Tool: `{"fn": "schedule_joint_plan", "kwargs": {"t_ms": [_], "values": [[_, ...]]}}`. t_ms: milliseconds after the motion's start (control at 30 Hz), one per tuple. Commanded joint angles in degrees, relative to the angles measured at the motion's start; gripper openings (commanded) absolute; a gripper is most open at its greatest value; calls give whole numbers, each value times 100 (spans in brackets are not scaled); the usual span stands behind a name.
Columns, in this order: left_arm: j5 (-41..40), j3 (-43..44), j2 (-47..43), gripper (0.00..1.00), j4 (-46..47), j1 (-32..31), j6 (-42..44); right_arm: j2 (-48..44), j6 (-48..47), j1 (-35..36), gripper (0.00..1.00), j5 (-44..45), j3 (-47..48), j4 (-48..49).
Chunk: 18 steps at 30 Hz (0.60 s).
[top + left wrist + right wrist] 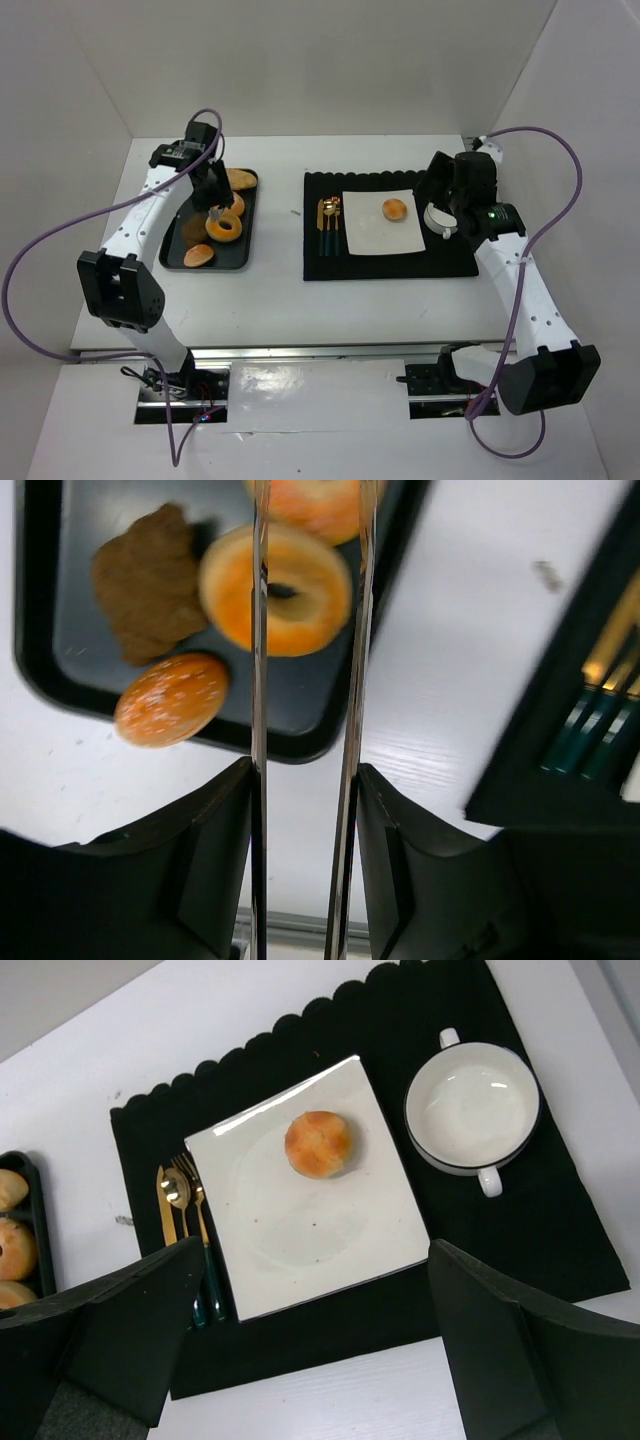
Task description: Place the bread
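A round bread roll (pixel 395 209) lies on the white square plate (pixel 380 238), also in the right wrist view (pixel 318 1144). My right gripper (pixel 441 186) hangs open and empty above the placemat's right side. My left gripper (pixel 210 187) holds metal tongs (pixel 258 680), whose two blades stand a little apart (pixel 305 780). The tong tips hover over a ring-shaped bagel (pixel 275 590) on the black tray (pixel 300 745). I cannot tell whether the tips touch it.
The tray (pixel 175 240) also holds a seeded bun (pixel 170 698), a brown piece (pixel 145 580) and another bun (pixel 315 505). On the black placemat (pixel 540 1240) lie gold cutlery (pixel 180 1210) and a white handled bowl (pixel 470 1105).
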Motion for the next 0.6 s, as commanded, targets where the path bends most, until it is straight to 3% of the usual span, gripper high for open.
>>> {"fn": "schedule_joint_plan", "kwargs": {"t_ms": [0,133,567], "values": [[-173,-167,-240,55,-165,311,-103,84,44,-43,100,-196,0,352],[240,-466,-232,55,124,811,-16,137,97,-43,100,-258,0,352],[925,-765,-240,55,819,1191,46,137,202,-43,100,-381,-176,414]]}}
